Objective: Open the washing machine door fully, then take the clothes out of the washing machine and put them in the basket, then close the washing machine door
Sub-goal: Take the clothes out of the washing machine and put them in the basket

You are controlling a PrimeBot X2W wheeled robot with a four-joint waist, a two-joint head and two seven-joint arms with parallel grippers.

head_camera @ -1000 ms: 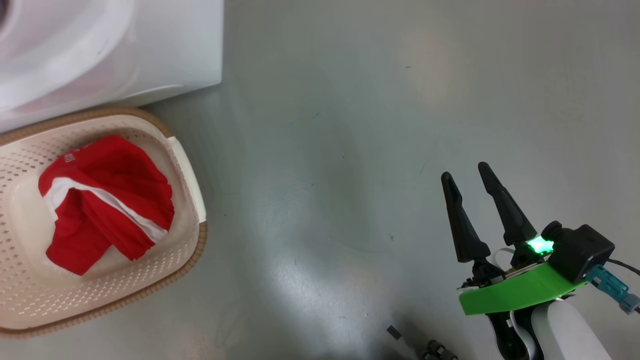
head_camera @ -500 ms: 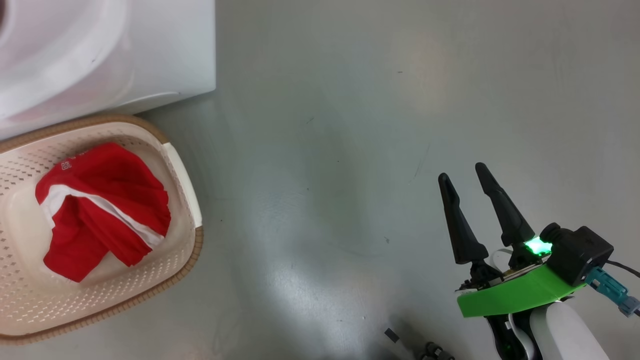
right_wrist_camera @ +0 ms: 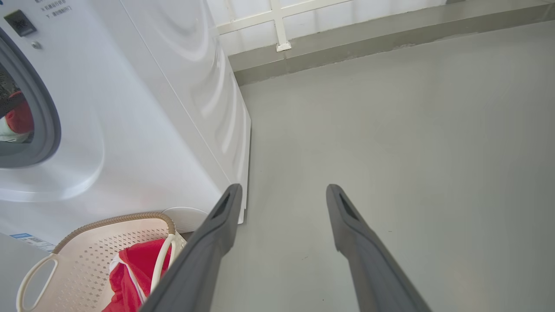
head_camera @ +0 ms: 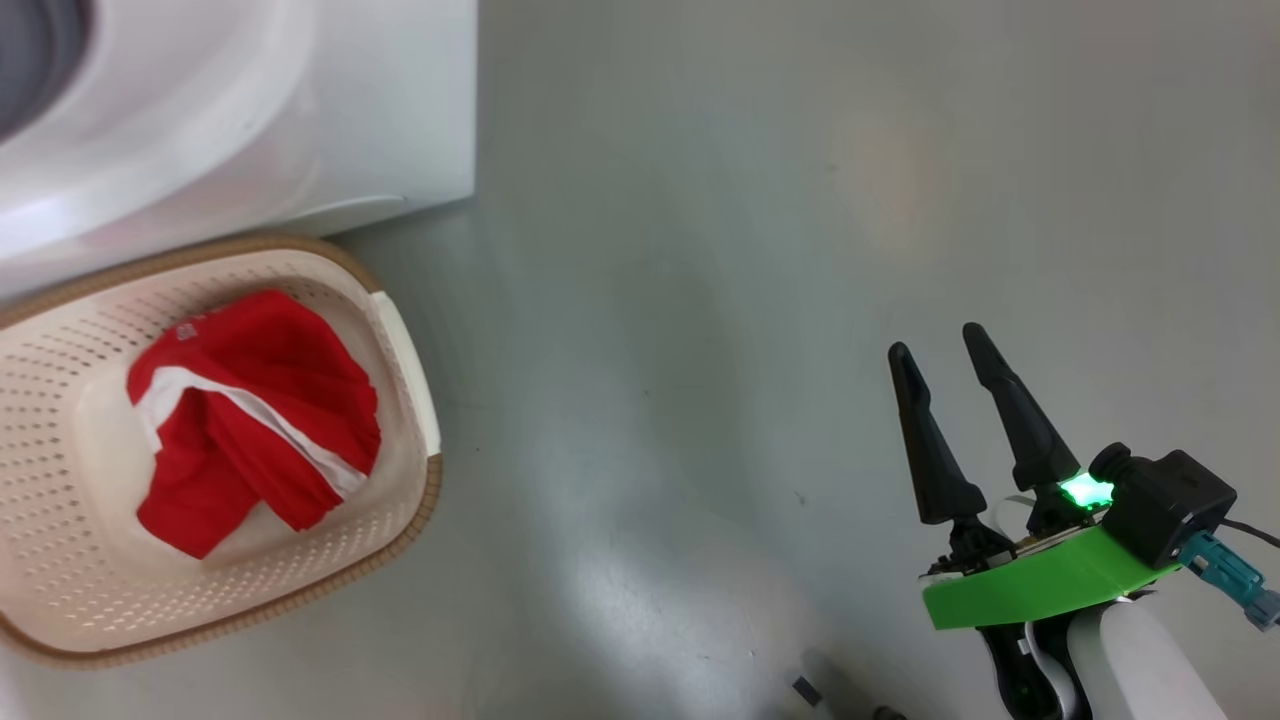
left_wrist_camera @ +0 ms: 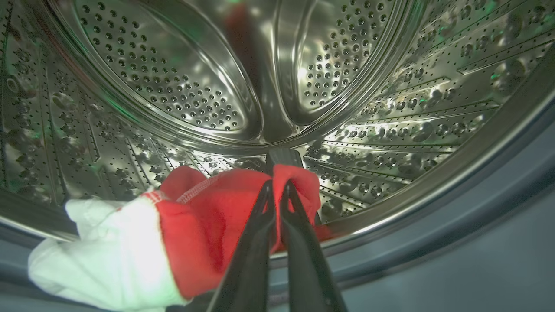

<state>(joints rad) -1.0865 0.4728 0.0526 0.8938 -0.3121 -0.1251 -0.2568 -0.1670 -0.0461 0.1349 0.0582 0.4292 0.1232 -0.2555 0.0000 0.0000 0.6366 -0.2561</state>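
Two clothes pieces: red-white garment (left_wrist_camera: 204,234) lies at the drum (left_wrist_camera: 173,86) front, left pincer (left_wrist_camera: 277,184) clamped on it; second red garment (head_camera: 255,420) sits in the basket (head_camera: 60,380), just beside the washing machine (head_camera: 300,120). Right pincer (head_camera: 937,342) open over the floor (head_camera: 750,200), well apart from the basket.

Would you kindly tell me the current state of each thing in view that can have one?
Left end effector: shut on the drum garment.
Right end effector: open, empty, over the floor.
Drum garment: pinched, lying at the front of the drum.
Basket: upright on the floor beside the washing machine.
Basket garment: crumpled, loose inside the basket.
Washing machine: mouth uncovered.
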